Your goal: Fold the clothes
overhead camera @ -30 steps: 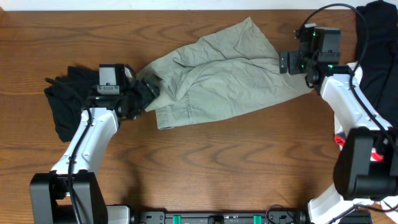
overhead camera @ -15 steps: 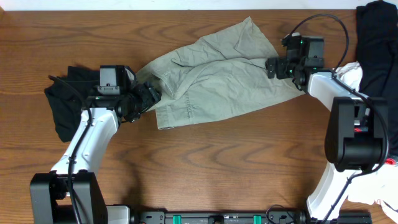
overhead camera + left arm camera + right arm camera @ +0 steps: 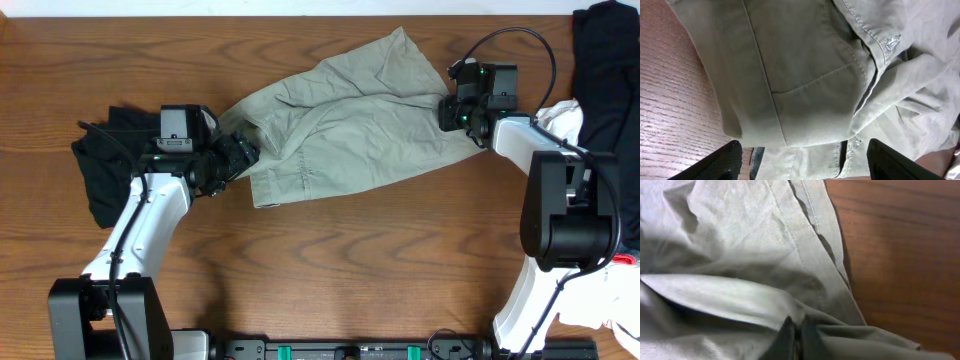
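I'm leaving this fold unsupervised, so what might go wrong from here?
The right pincer is shut on just a thin edge of the shorts; it may slip out when pulled. The left pincer stands open, gripping nothing, so a pull now could drag the shorts askew. The black garment lies close behind it and might snag.

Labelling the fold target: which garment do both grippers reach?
The wrinkled khaki-green fabric shorts, spread mid-table: open left gripper at its left edge, right gripper pinching its right hem. The left black garment, right black garment and white cloth lie aside.
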`<state>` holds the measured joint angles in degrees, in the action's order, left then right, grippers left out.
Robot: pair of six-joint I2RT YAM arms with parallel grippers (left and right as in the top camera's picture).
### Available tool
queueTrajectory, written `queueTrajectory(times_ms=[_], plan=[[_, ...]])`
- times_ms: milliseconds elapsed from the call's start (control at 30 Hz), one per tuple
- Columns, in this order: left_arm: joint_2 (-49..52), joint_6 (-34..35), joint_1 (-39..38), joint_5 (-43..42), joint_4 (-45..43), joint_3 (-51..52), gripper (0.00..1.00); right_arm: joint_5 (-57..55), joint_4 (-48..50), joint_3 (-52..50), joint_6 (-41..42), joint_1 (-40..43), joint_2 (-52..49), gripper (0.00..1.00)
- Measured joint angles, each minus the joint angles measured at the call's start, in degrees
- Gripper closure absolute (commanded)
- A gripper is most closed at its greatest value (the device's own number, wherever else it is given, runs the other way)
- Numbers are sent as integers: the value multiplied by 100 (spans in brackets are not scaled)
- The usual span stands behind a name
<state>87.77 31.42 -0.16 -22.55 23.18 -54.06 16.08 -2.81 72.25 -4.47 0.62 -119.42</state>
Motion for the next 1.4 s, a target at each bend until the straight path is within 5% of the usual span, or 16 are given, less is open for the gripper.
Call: queueTrajectory(times_ms=[233,467,767,1000,1400], plan=[[0,0,0,0,-26,0,20,7,-800,-28,55,0,1128,99],[0,-2,0,-24,-4,-2,20,72,-2977,20,302,-22,3364,98],[0,-22,79,-1353,1196,2,19,-717,-5576,2,409,-22,3753,99],[0,-240,15,-1733,1670,2,19,-1241,-5650,-13,409,-22,3447,99],[0,-389,-625,472,1370,2,19,-1355,-5372,-26,411,-22,3432,99]])
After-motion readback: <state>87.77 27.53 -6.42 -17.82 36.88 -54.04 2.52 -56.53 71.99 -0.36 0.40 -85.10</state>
